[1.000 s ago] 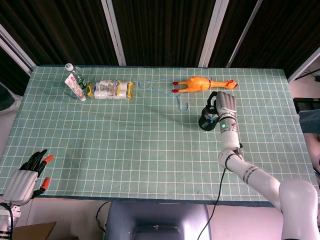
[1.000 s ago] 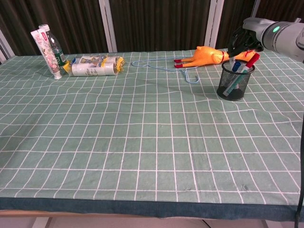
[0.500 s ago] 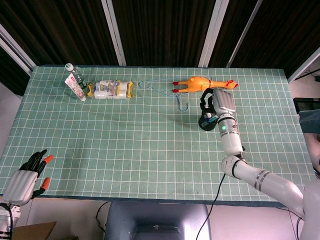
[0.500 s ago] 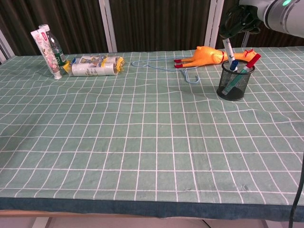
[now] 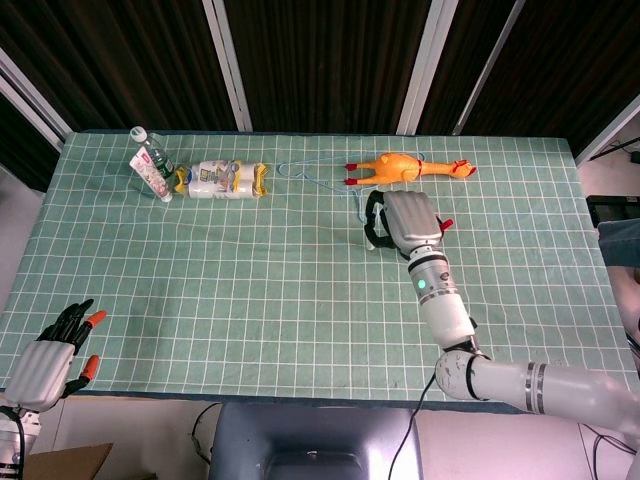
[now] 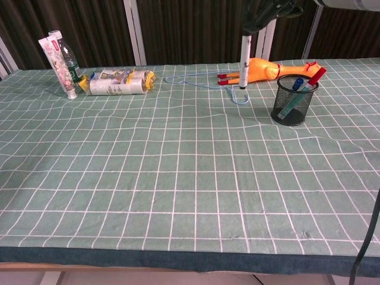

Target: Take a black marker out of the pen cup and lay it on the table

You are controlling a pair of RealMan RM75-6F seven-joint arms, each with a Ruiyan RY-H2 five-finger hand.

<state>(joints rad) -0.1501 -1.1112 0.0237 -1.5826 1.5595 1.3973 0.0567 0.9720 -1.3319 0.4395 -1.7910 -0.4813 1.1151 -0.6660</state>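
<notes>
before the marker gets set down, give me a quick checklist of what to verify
1. White-barrelled marker held by the right robot hand: ok, it hangs upright from the grip.
2. Marker clear of the black mesh pen cup: ok, it hangs left of the cup.
3. Marker is the black one: cannot tell, its cap is hidden in the hand.
4. Landing spot free: not ok, the blue wire hanger and yellow rubber chicken lie near the tip.
5. Left robot hand out of the way: ok, at the table's near corner.
</notes>
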